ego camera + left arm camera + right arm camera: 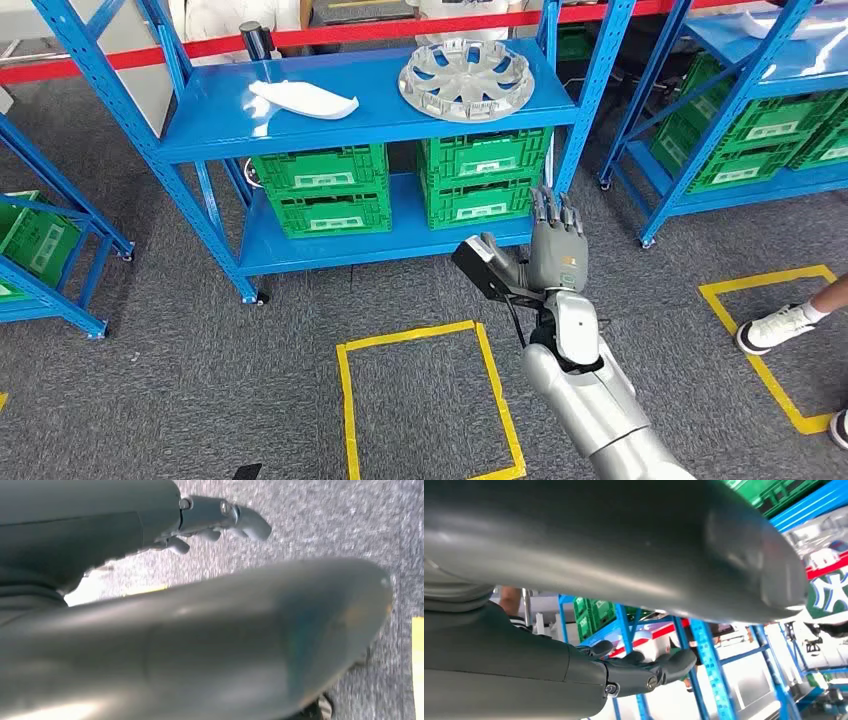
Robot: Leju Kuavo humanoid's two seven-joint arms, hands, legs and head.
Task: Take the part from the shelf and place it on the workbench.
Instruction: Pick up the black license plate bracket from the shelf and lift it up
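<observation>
Grey speckled carpet (200, 370) with yellow tape squares (430, 400) fills the lower frame. Blue steel shelf (330, 115) at top; green ribbed crates (330, 190) with white labels, unreadable, below. Silver wheel cover (465, 78) upper centre, white curved part (303, 98) left of it. Right hand (553, 250) centre-right, fingers straight, holding nothing. Left hand (220, 520) empty, fingers loosely apart.

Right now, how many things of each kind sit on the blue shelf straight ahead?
White curved part: 1
Silver wheel cover: 1
Green crates: 4
Total: 6
</observation>
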